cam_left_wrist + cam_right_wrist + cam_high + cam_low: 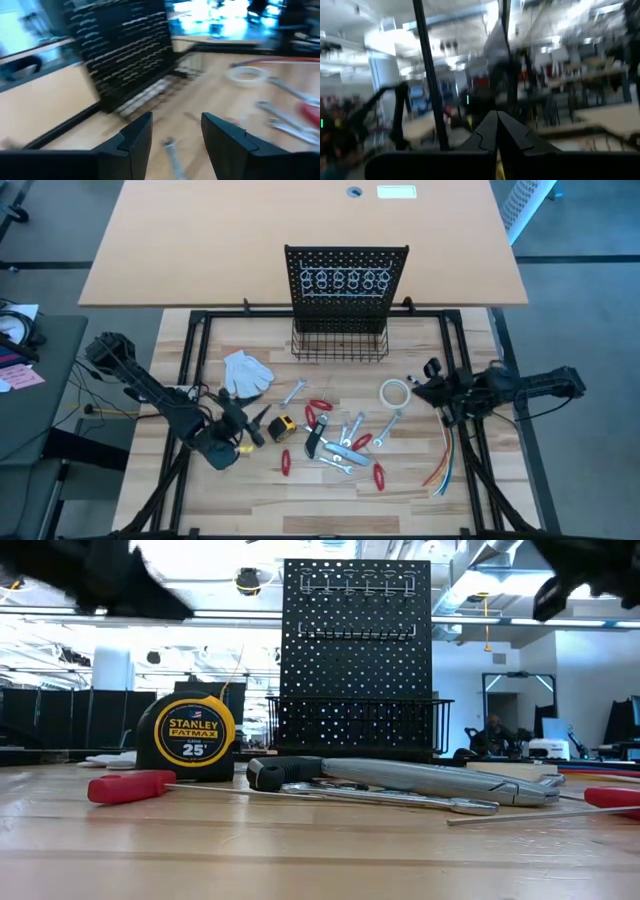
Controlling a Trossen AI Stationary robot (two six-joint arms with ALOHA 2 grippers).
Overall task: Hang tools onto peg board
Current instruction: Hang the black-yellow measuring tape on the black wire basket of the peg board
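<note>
From above, the peg board stands upright at the far middle of the desk, its face toward the near side, a row of pale ring hooks running across it and a black wire basket at its foot. The tools lie scattered on the wood in front of it, none on the hooks: silver wrenches and red-handled pieces at mixed angles, most with their long axes slanting from near-left to far-right. Close by are a white glove, a yellow tape measure, a roll of tape and a bundle of coloured wires. The left pincer is well above the desk just left of the tape measure; the right pincer hangs right of the tape roll.

At desk height, the tape measure stands upright, and the tools lie flat, long axes running across the picture, with the peg board rising behind them.

From the left wrist, the left pincer has its fingers apart with nothing between them; a silver wrench lies on the wood beyond them, pointing away toward the peg board.

From the right wrist, the right pincer has its fingers together, gripping nothing, with the blurred room behind.
</note>
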